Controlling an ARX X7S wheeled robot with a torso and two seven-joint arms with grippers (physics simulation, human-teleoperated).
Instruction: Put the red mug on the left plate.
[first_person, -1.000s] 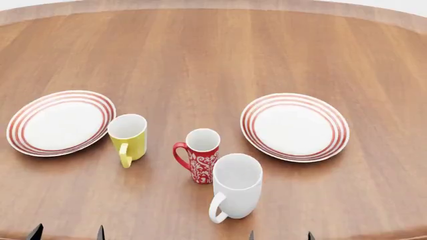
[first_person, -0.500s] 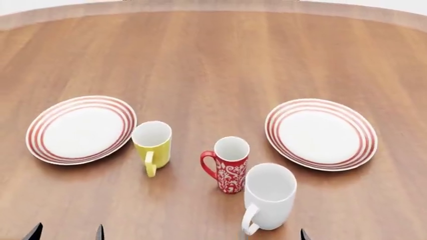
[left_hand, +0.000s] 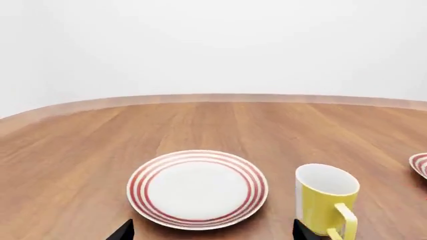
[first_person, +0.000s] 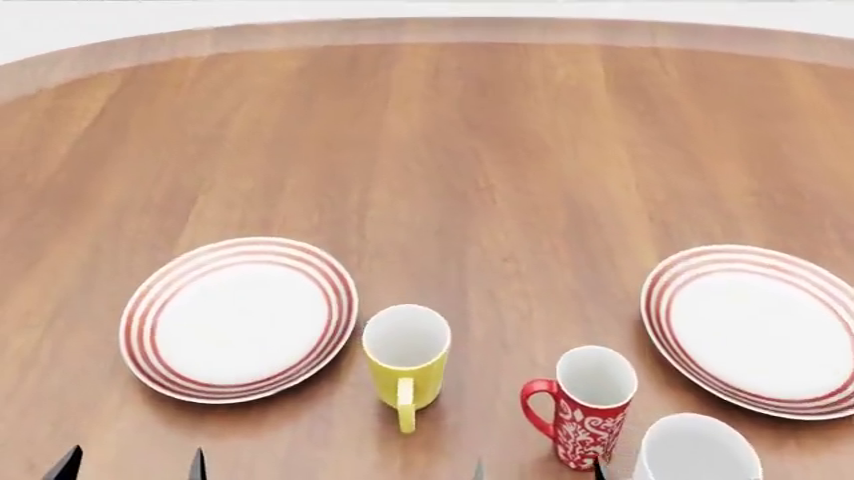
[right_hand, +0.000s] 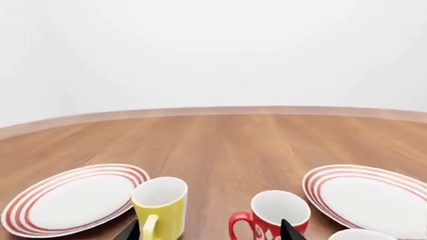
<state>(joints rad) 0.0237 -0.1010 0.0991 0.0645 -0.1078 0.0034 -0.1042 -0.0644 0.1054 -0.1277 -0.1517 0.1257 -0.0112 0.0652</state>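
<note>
At the lower right of the head view, the red mug (first_person: 583, 405) stands upright between the yellow mug (first_person: 406, 358) and white mug (first_person: 697, 450), well apart from the left plate (first_person: 150, 300). I see both grippers' fingertips spread, holding nothing.

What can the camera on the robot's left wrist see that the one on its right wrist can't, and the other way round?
Only the left wrist view shows the left gripper's dark fingertips. Only the right wrist view shows the red mug, the rim of the white mug and the right gripper's tips. Both show the left plate, the yellow mug, the right plate (a sliver in the left view) and the wooden table.
</note>
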